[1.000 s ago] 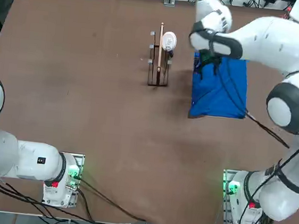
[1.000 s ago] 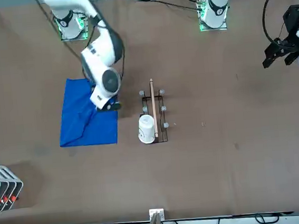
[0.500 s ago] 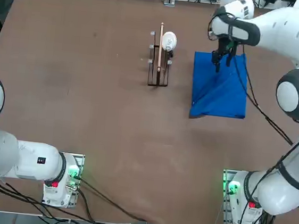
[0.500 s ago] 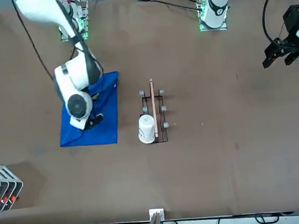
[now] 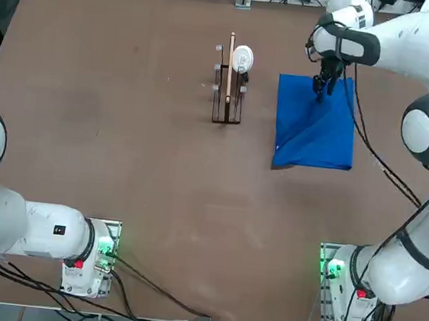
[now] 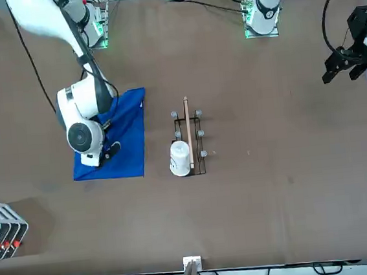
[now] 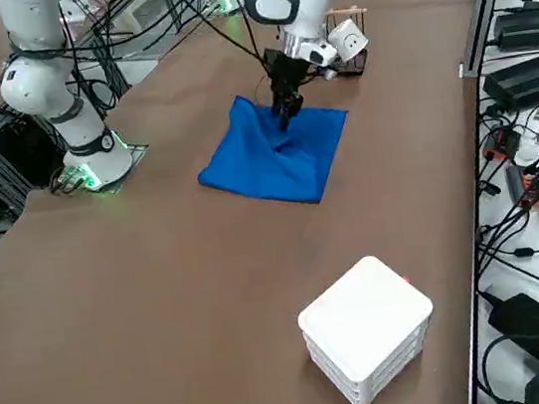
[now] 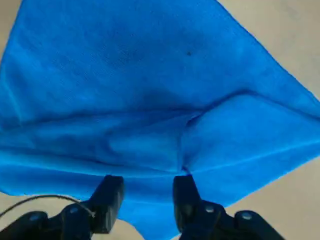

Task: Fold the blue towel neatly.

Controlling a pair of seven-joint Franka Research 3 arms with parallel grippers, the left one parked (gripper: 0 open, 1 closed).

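The blue towel (image 5: 314, 129) lies flat on the brown table to the right of the rack, with a raised crease running across it (image 8: 150, 100). It also shows in the front view (image 6: 122, 140) and the right side view (image 7: 278, 156). My right gripper (image 5: 321, 91) hangs point-down just over the towel's far part (image 7: 284, 114). In the wrist view the gripper (image 8: 146, 195) has its two fingers apart, and only cloth lying below shows in the gap. One fingertip (image 8: 184, 186) sits next to the end of the crease. Nothing is held.
A dark wire rack (image 5: 228, 93) with a white cup (image 5: 242, 58) stands just left of the towel. A white stacked box (image 7: 368, 334) sits near the table's far right corner. Bare brown table lies around the towel.
My right gripper has moved from the towel's rack-side far corner toward the right, over the towel's far middle. Its fingers have drawn closer together. The towel lies uncovered now.
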